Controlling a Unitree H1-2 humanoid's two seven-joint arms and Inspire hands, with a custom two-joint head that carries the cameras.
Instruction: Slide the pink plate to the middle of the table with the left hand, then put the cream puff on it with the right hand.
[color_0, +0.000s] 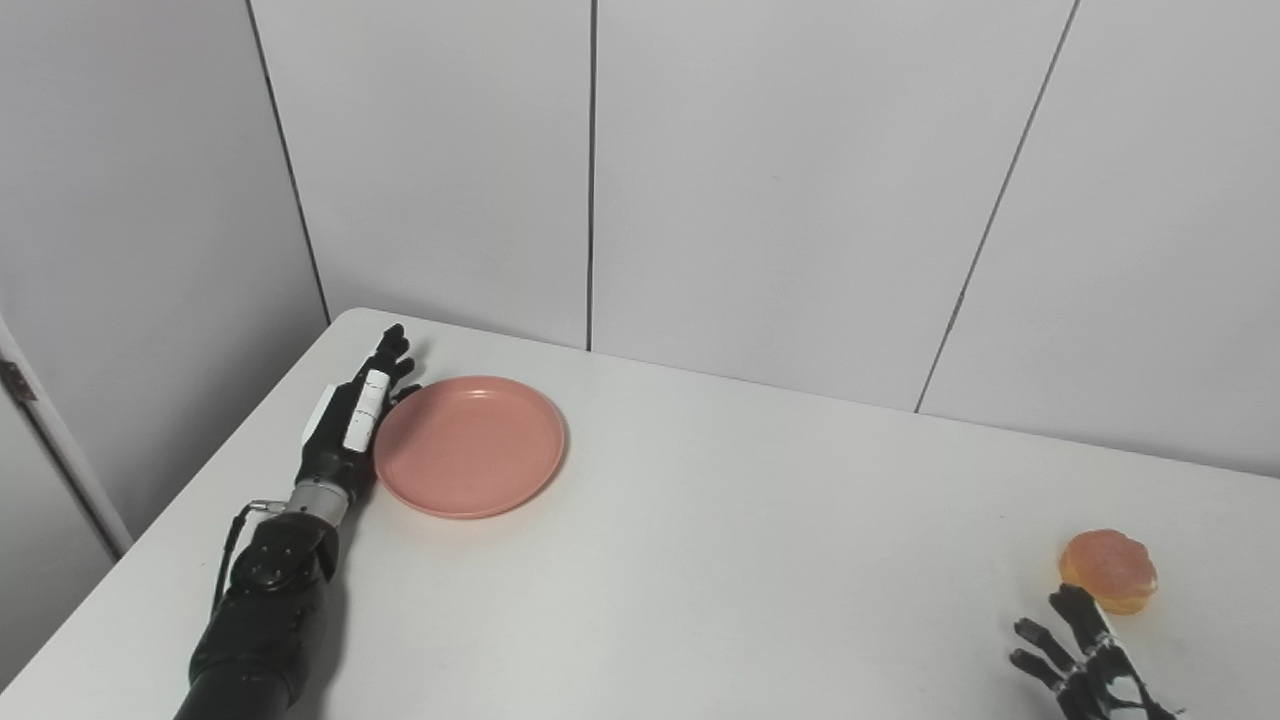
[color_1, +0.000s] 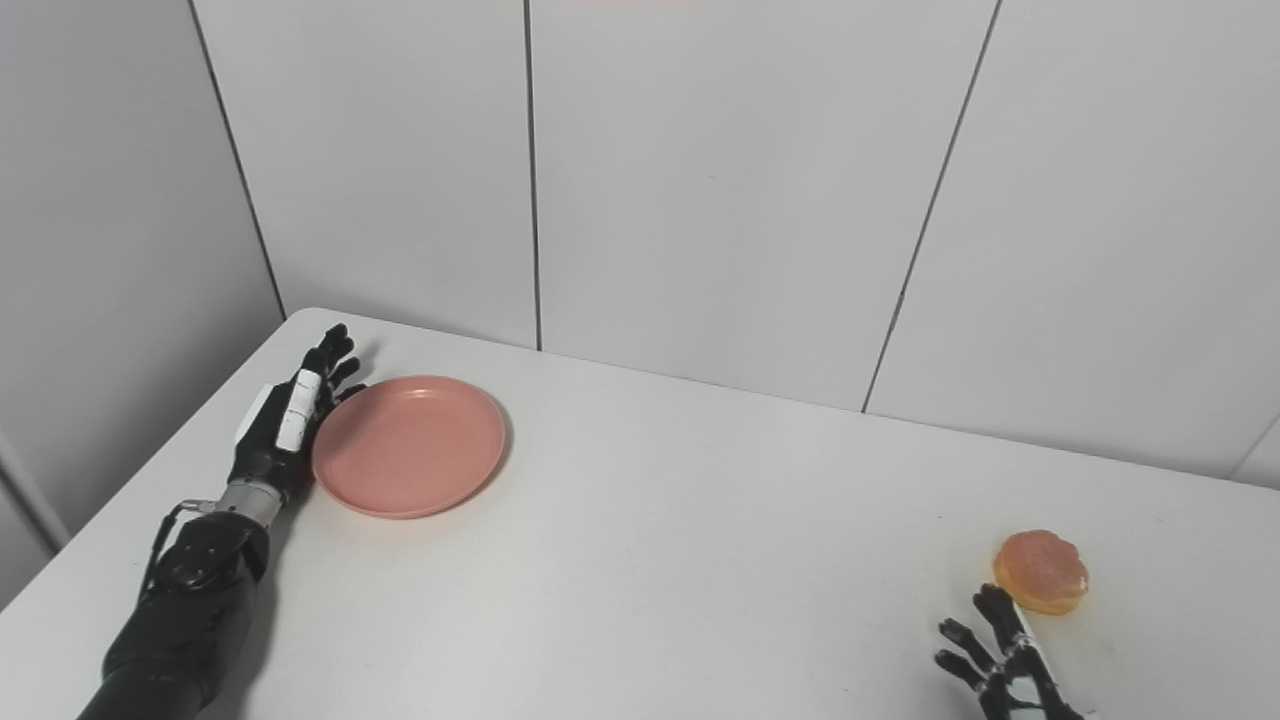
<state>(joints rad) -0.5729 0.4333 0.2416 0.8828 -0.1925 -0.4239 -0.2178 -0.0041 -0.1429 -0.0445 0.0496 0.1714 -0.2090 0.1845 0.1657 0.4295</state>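
1. We take the pink plate (color_0: 469, 446) as our landmark: it lies flat on the white surface (color_0: 700, 560), toward the far left corner, and nothing rests in it.
2. Our left hand (color_0: 352, 418) lies edge-on against the plate's left rim, its side touching or all but touching that rim; we cannot tell for certain which.
3. The fingers (color_0: 393, 350) of that hand are stretched out straight and spread apart, pointing toward the far wall (color_0: 780, 180) just past the plate's back-left edge. They grip nothing.
4. The left forearm (color_0: 265, 610) runs from the plate's near-left side down to the picture's bottom edge.
5. The cream puff (color_1: 1040, 571) sits well apart from the plate, far to its right and nearer to us, close to the surface's right side. It is upright, golden-orange, with a lumpy top.
6. Our right hand (color_1: 1003, 655) is below and slightly left of the cream puff, far to the right of the plate, partly cut off by the bottom edge.
7. Its fingers (color_1: 997, 607) are spread apart and hold nothing; the tip of the longest one reaches up to the puff's near-left side, and we cannot tell whether it touches.
8. Between the plate and the puff the surface shows plain white.
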